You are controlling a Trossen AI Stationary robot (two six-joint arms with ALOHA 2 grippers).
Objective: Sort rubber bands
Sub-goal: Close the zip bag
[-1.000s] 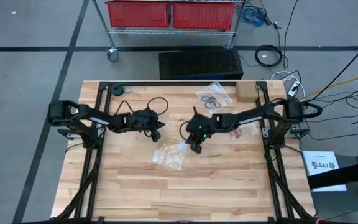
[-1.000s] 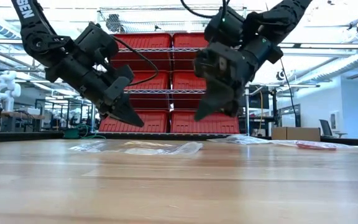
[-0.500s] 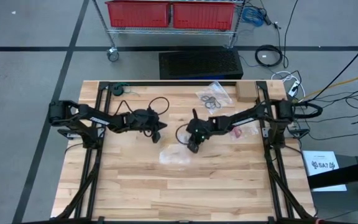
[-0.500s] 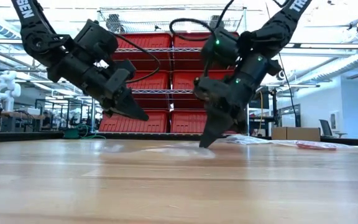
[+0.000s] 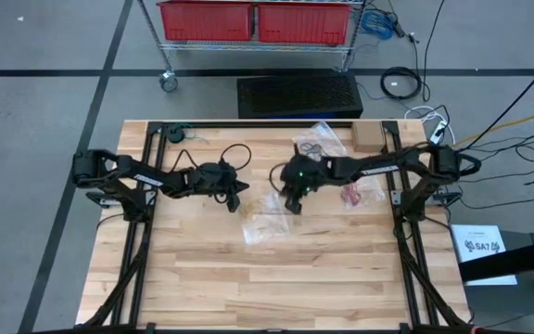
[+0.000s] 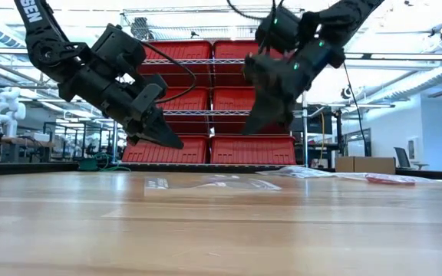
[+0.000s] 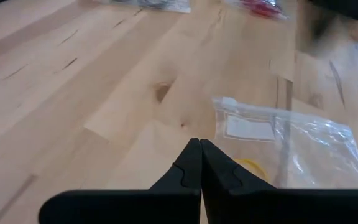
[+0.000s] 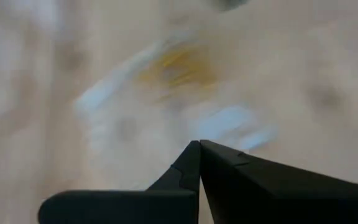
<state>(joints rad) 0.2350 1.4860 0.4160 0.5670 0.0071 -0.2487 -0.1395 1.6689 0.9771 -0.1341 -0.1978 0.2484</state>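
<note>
Both claws hang above the desk (image 5: pixel 202 278), fingers pressed together, holding nothing. A clear bag (image 5: pixel 265 225) of yellowish rubber bands (image 7: pixel 253 167) lies just below the right claw (image 5: pixel 292 206), beside the left claw (image 5: pixel 240 197).

"SA7" on white sheet (image 5: pixel 483 247)

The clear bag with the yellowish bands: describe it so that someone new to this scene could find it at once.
On the wooden table, look near the middle, just below and between the two shut grippers. A flat clear bag lies there with yellowish-tan rubber bands inside; the other bags, toward the far right, hold black or red bands.
</note>
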